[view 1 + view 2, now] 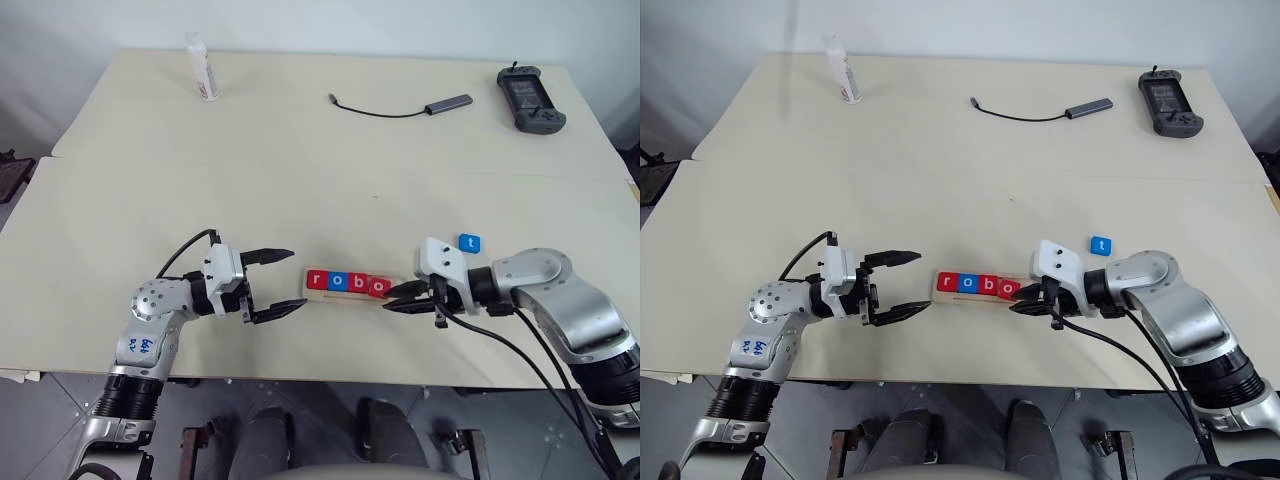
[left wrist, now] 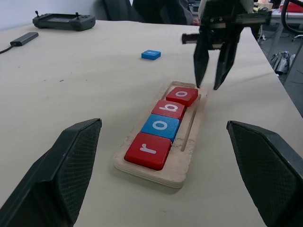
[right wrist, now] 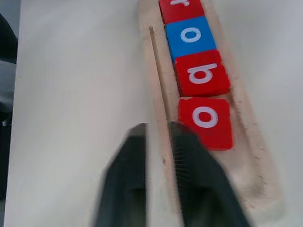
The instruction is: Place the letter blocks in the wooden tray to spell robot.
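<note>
With r, o, b seated and the last o askew in the long pale wooden tray [image 1: 345, 297], my right tool [image 1: 404, 298], pinched narrow and empty, should open over the small blue square t block [image 1: 470, 243] and grip it squarely.

Four letter blocks set in the tray, the fifth lying apart on the worktop

The wooden tray [image 1: 345, 291] is placed near the front edge of the worktop [image 1: 330, 170], between the left hand [image 1: 273, 285] and the right hand [image 1: 398, 297]. In it, the r block [image 1: 317, 280], first o block [image 1: 337, 282], b block [image 1: 357, 284] and second o block [image 1: 377, 287] are in order left to right. The t block [image 1: 469, 243] is set behind the right hand, well apart from the tray. A bottle [image 1: 202, 68], cable adapter [image 1: 447, 104] and controller [image 1: 530, 99] are ranged along the far edge.
</note>
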`<state>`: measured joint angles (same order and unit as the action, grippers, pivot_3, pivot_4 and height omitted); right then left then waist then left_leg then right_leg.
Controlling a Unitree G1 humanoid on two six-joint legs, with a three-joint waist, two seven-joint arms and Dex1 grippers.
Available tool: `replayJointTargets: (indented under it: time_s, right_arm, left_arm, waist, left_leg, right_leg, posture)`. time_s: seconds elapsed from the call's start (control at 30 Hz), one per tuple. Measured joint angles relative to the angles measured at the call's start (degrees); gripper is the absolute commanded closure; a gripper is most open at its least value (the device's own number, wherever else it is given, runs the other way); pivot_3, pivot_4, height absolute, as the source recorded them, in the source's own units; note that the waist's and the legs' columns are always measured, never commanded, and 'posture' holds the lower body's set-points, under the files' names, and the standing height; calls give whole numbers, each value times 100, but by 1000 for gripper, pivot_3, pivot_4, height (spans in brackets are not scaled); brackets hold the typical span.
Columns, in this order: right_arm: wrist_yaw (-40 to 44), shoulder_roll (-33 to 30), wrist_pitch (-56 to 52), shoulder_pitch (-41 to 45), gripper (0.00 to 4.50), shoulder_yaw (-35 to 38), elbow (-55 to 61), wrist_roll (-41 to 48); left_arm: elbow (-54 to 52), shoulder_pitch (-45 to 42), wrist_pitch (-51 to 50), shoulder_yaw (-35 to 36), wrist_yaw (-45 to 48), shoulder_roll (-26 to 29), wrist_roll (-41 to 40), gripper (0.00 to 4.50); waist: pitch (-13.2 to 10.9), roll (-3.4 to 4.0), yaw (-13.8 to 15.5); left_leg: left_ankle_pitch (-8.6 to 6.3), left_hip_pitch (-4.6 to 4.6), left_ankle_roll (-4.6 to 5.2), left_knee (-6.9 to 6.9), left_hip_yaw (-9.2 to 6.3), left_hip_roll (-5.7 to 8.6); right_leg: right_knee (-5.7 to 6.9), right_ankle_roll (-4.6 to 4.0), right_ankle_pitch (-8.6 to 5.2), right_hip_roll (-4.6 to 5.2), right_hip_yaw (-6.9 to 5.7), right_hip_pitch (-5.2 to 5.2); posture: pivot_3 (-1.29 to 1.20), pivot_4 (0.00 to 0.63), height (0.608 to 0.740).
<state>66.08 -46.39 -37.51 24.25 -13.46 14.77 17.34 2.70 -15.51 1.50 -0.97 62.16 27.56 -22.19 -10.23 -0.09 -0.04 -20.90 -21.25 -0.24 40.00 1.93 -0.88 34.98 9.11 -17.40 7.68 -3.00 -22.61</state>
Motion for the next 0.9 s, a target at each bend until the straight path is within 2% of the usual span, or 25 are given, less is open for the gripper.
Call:
replayJointTargets:
  time_s: [0.43,0.57,0.67,0.77,0.9]
  right_arm:
    - [-209,225,5,343,4444,-131,-351,-153]
    - [-212,184,8,187,4444,192,-201,20]
    - [-227,-5,-20,-404,3840,1020,117,435]
    - [-334,-140,30,-1024,2915,1836,299,624]
    - [-579,80,919,-2305,1483,3138,264,606]
  left_arm:
    - [-6,1,-15,1,-6,31,-1,0]
    - [-22,-4,-30,-6,-5,33,-2,0]
    - [-36,-5,-42,1,6,48,-6,0]
    - [-14,-40,-47,-7,33,61,-9,0]
    - [56,-124,-44,21,89,67,-11,0]
  waist:
    - [0,0,0]
    - [0,0,18]
    - [0,0,82]
    - [0,0,115]
    - [1,-2,165]
  left_leg:
    - [0,-1,0,0,0,1]
    - [0,-2,0,-1,-2,1]
    - [-2,-5,4,-1,-2,3]
    - [-3,-2,5,-1,1,2]
    - [-5,0,8,-2,6,4]
  right_leg:
    - [-1,0,0,0,0,0]
    - [-2,0,0,0,-1,0]
    - [-7,0,0,2,-2,1]
    - [-6,1,0,1,-1,2]
    - [-7,2,1,1,1,5]
  posture:
    - [0,150,740]
    - [0,150,740]
    - [0,150,740]
    - [0,150,740]
    - [0,150,740]
